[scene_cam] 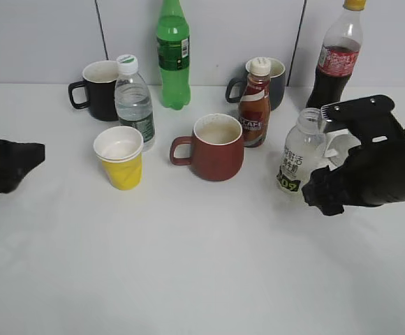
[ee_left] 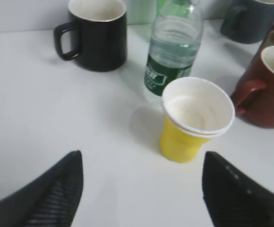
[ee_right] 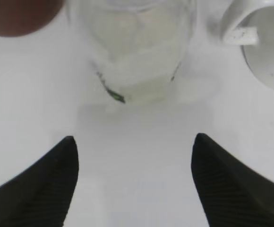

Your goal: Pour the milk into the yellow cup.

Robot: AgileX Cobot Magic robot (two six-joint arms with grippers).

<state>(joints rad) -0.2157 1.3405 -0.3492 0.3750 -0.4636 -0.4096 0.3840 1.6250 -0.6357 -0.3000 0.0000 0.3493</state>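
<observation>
on the right of the table, the right gripper (ee_right: 134,182) has its jaws spread wide and empty, close in front of the milk (scene_cam: 301,152), which stands upright beside the red mug (scene_cam: 215,148). far left, the left gripper (ee_left: 141,189) also gapes empty, facing the yellow cup (ee_left: 193,118) near the water bottle (ee_left: 172,49).

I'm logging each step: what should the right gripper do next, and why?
Probably ease forward until its fingers flank the milk, then close. The right gripper is open, and the bottle stands upright on the table just ahead of the fingertips, not yet between them.
</observation>
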